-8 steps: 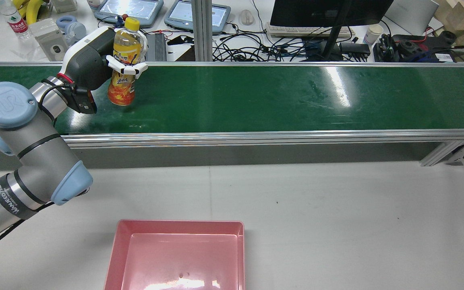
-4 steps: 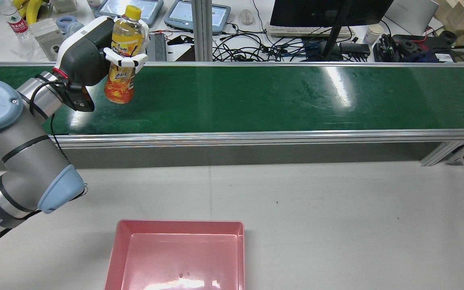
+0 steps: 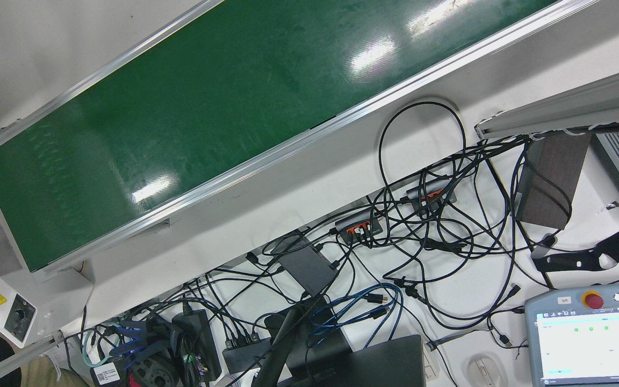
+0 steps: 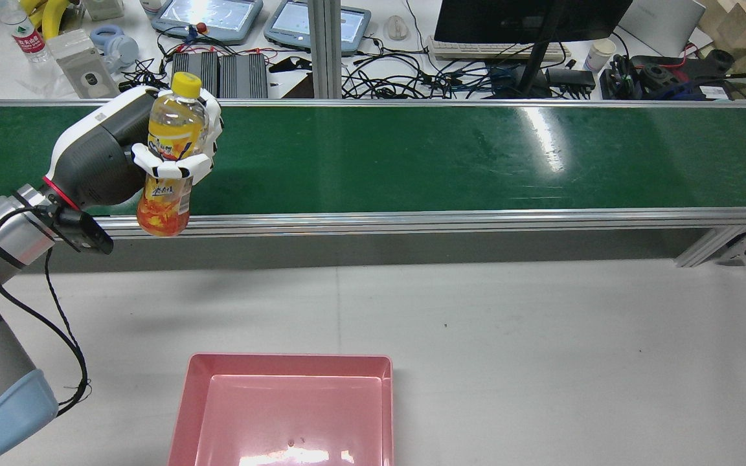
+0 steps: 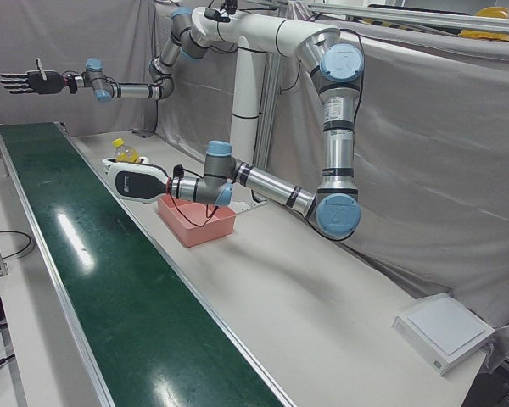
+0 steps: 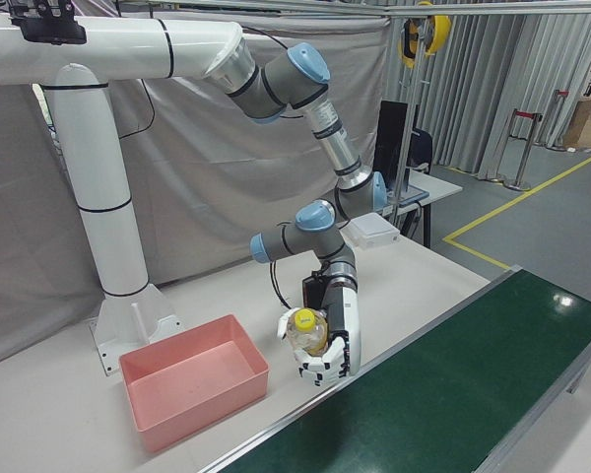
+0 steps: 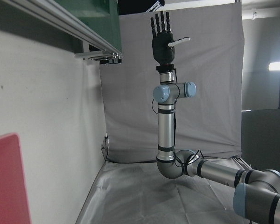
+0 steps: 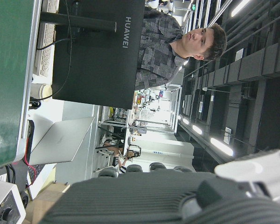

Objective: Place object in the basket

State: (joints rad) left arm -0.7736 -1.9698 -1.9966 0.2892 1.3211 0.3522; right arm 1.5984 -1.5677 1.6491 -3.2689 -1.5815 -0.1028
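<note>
Aloft: bottle in left hand at the belt's near rail

- Left hand (image 4: 107,158), white shell with dark grey palm, is wrapped around a clear plastic bottle (image 4: 169,162) of orange drink. White fingers (image 4: 166,169) cross the front of the label at about mid-height, and another finger shows behind the shoulder of the bottle.
- Bottle is cap up; yellow cap (image 4: 186,84) is clear of the hand. The body leans slightly, with its base toward the left of the rear view.
- In the rear view the bottle's base overlaps the aluminium near rail (image 4: 412,220) of the green conveyor belt (image 4: 444,155). The bottle hangs in the air and touches neither belt nor table. The right-front view agrees: hand and bottle sit above the belt's robot-side edge.
- Pink basket (image 4: 182,414) lies on the white table (image 4: 541,336), on the robot's side of the belt and well apart from the bottle. The bottle is outside it.
- Right hand (image 5: 24,81), black, is raised high near the far end of the belt, flat, fingers spread, holding nothing. The left hand view shows the same spread.
- Beyond the belt: a monitor (image 4: 528,19), tangled cables and two teach pendants (image 4: 208,16) on a bench.
- Right hand view shows a person (image 8: 172,42) behind the monitor.
</note>
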